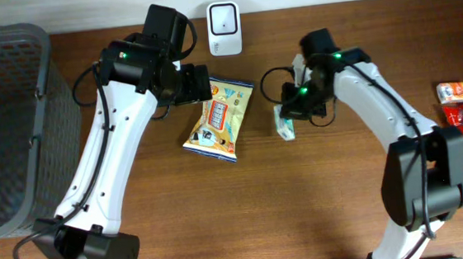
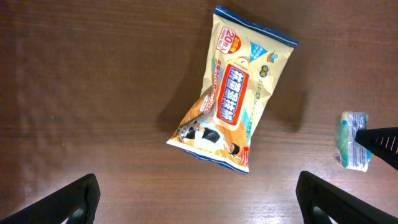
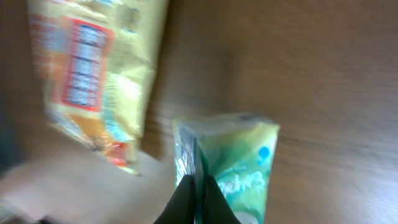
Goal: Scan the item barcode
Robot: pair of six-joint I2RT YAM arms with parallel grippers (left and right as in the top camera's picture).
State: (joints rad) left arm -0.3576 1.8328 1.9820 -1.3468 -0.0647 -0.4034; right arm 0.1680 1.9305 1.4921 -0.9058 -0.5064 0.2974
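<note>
Green packet (image 3: 239, 168) edge pinched in right gripper (image 3: 198, 198), left gripper (image 2: 196, 183) spread wide above snack bag (image 2: 233, 102), open tabletop (image 1: 304, 215) between.

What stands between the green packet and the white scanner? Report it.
Nothing visible: bare table separates the green packet, pinched in the right end effector, from the white scanner; the snack bag lies aside.
</note>
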